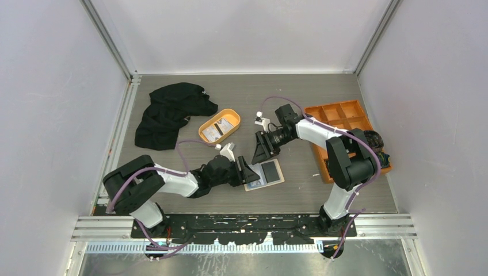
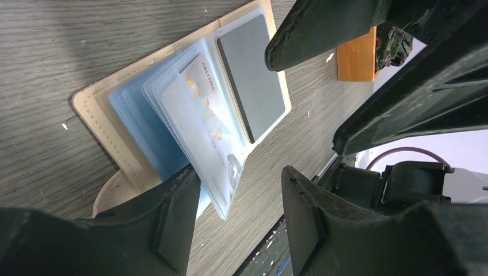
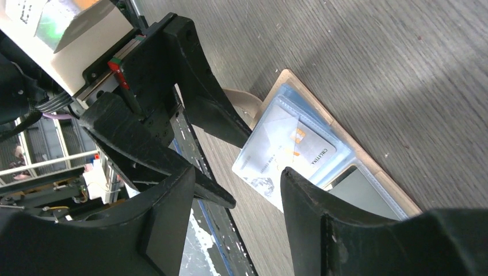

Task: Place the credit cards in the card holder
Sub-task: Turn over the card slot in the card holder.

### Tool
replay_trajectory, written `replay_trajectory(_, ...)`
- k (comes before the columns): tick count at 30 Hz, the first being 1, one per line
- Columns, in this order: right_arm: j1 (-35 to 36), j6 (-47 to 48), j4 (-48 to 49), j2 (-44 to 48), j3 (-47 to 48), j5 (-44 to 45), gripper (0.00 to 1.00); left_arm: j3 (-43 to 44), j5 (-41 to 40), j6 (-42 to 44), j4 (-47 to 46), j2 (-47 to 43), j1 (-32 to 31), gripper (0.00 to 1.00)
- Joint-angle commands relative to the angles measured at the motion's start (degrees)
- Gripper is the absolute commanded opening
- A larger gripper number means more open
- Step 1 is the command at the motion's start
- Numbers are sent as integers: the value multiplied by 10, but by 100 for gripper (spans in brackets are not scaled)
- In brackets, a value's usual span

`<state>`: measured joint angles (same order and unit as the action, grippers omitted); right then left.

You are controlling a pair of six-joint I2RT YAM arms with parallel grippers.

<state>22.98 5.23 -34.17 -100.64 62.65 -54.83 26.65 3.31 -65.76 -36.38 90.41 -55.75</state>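
Jaws of left hand [image 2: 239, 178] and right hand [image 3: 236, 172] gape empty over card holder [image 2: 133, 118].

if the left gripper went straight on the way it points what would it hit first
Most likely the card holder: its loose clear sleeve, with a credit card inside, lies just ahead of the open left gripper, one corner between the fingers. How high the gripper sits above the sleeve is hard to judge.

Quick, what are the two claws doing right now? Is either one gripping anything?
Left gripper: open, holding nothing.
Right gripper: open, holding nothing.
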Motion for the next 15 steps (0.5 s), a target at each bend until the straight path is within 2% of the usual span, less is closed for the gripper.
replay_trajectory(1,-7,-50,45,24,-8,-9,61,19,4,23,-10,-21,0,55)
replay_trajectory(7,-27,-128,118,55,-45,-16,62,27,2,41,22,-37,0,57)
replay_trajectory(15,-35,-175,168,57,-64,-25,65,34,18,44,-3,-19,0,58)
